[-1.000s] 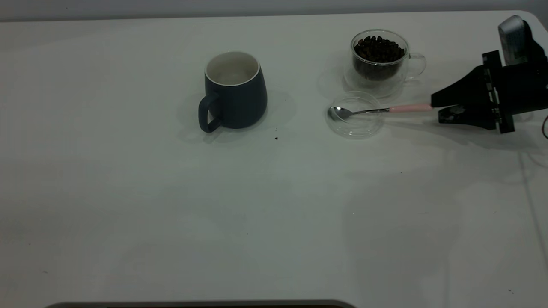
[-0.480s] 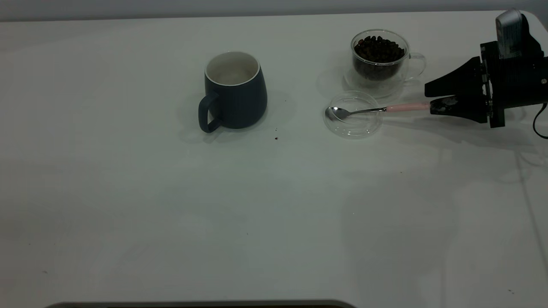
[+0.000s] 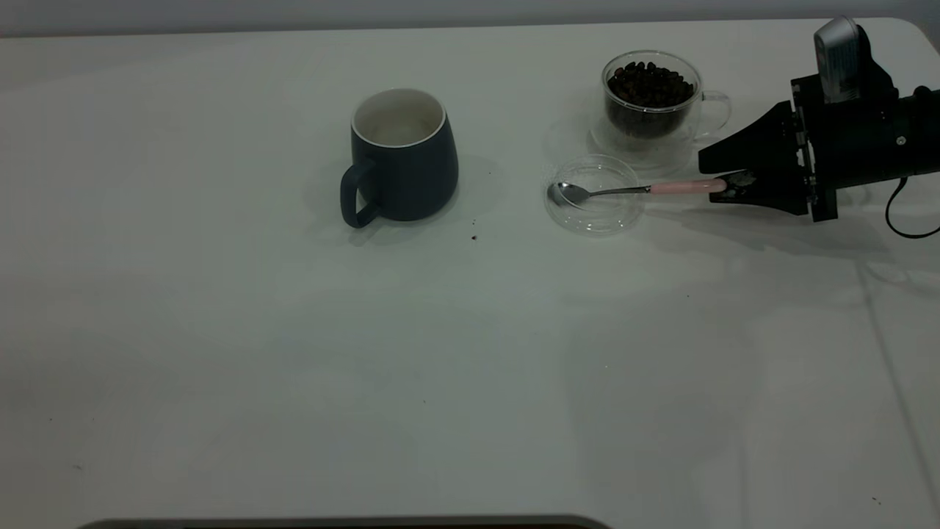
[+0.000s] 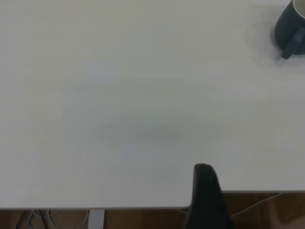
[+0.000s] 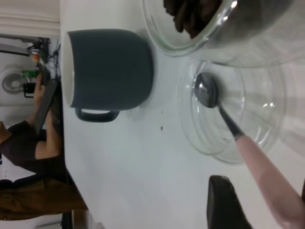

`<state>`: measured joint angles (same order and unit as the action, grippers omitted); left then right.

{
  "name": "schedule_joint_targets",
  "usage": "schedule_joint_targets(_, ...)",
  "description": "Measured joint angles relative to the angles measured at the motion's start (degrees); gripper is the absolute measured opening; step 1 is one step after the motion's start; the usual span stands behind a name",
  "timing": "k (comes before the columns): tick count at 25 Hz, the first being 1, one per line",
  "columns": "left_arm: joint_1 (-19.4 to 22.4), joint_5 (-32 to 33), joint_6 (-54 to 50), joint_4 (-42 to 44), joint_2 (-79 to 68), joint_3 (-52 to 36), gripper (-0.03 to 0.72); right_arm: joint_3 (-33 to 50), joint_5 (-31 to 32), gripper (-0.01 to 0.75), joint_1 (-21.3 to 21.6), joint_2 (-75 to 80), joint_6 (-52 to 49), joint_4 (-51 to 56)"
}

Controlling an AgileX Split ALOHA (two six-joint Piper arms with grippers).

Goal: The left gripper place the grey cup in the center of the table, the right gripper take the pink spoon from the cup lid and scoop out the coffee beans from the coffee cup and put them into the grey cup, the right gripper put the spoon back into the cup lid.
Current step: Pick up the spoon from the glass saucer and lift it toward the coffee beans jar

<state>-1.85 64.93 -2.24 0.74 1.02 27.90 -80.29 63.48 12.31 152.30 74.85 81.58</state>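
Exterior view: the black, angular right claw [image 3: 723, 189] sits low at the counter's right side, open at the far end of the small metal-bowled teaspoon with the slim pale pink handle [image 3: 633, 190]. The spoon's long axis runs straight out from the claw tips toward the middle of the large plain white counter [image 3: 440, 353], its shiny bowl resting inside the small round clear glass lid [image 3: 593, 216]. Just behind the lid stands the clear double-walled glass cup [image 3: 652, 99] heaped with dark roasted coffee beans [image 3: 649, 82]. The dark blue-grey ceramic mug [image 3: 402, 157] already stands near the counter's centre, well apart from the lid. So the next move, as I judge it, is to move further along the handle and close on it. The left claw [image 4: 206, 198] hangs at the counter's edge, far from the mug; its fingers stand wide open.
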Motion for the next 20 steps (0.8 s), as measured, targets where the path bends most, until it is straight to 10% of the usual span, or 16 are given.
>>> schedule_joint_targets(20,0.0,0.0,0.0,0.0,0.0,0.0,0.565,0.0,-1.46,0.393,-2.68,1.14,-2.77,1.44)
